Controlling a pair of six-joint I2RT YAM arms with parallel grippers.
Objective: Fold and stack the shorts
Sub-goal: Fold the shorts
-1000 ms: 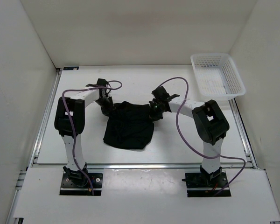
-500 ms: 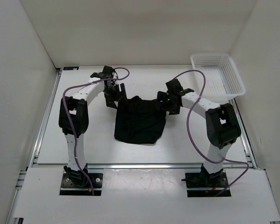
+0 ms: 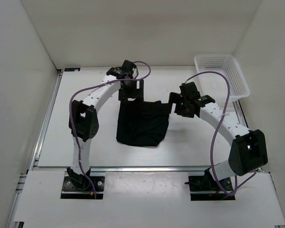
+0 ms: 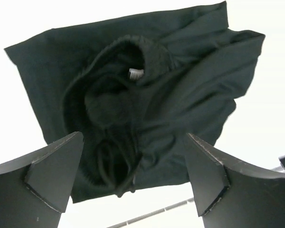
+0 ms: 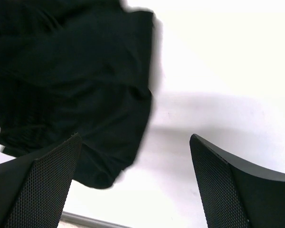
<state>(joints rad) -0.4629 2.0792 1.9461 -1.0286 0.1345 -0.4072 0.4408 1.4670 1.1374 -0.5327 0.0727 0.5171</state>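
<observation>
Lying rumpled in the middle of the white table [image 3: 85,142], the black shorts [image 3: 142,124] were folded over, with the waistband and drawstring bunched on top. The left gripper [image 3: 132,93] hovered above their far left corner, fingers spread wide and holding nothing. The right gripper [image 3: 178,105] hung just off the far right corner, likewise wide apart and empty.

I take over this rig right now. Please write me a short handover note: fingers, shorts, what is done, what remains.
Left gripper: fingers open, holding nothing, above the far left corner of the shorts.
Right gripper: fingers open, holding nothing, beside their far right corner.
Shorts: one rumpled heap mid-table, waistband turned inward.
Done: a rough doubling at most.
Left: flatten, fold neatly, stack. A white basket stands far right.
</observation>
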